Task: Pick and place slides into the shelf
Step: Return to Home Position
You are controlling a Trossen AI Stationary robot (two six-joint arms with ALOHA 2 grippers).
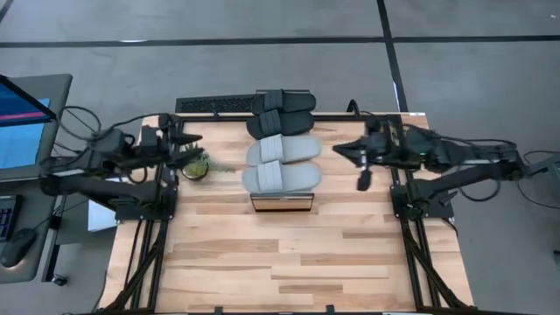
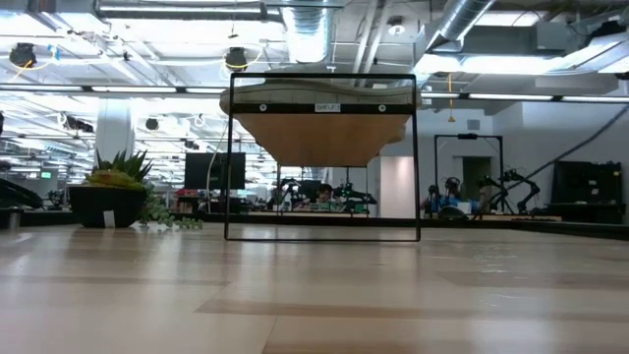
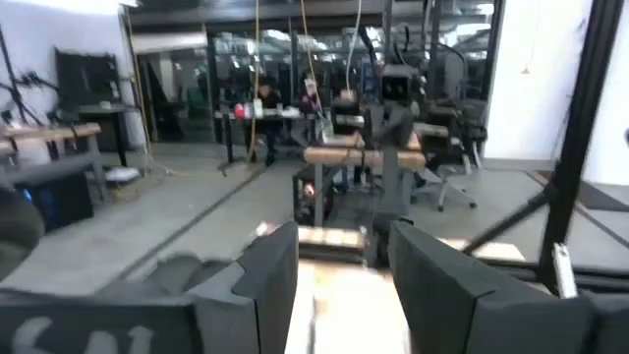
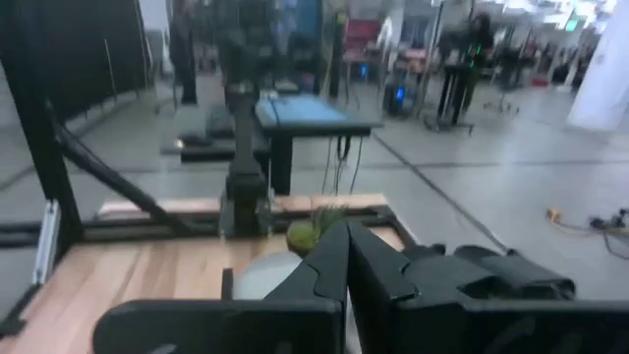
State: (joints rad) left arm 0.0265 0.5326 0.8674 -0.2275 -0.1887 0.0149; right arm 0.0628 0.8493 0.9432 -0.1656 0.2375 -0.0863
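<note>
We see the shelf (image 1: 282, 203) in the far middle of the table (image 1: 289, 262), its silvery front edge facing the near side; all four slides lie along it in a row running from near to far; the two black slides (image 1: 282, 112) sit at the far end, touching each other, beside a black patterned strip at the table's far edge; the two grey slides (image 1: 280, 164) lie nearer, also touching, the nearest one just behind the front edge.

The left gripper (image 1: 197, 144) hangs to the left of the shelf, apart from the slides and just beyond a potted plant (image 1: 197, 166); from its wrist we see a clear gap between its fingers (image 3: 265, 280), so its jaws are released and hold nothing.

The right gripper (image 1: 339, 150) hangs to the right of the shelf, level with the grey slides and not touching them; its fingers (image 4: 329, 261) meet at the tips, so its jaws are clenched on nothing.
</note>
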